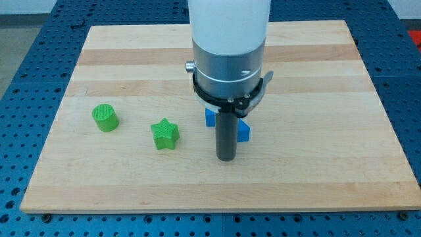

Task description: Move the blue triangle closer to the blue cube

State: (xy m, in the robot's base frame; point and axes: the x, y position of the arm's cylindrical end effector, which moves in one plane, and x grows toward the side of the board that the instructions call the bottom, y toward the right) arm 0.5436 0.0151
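Note:
My tip (226, 158) rests on the wooden board just below the view's centre. Two blue pieces show behind the rod. One blue piece (210, 117) peeks out to the rod's left. Another blue piece (244, 130) peeks out to the rod's right. The rod and arm hide most of both, so I cannot tell which is the triangle and which is the cube. They lie close together, and the tip stands just toward the view's bottom of them.
A green star (165, 133) lies to the tip's left. A green cylinder (105, 118) lies further left. The wooden board (316, 79) sits on a blue perforated table (20, 79).

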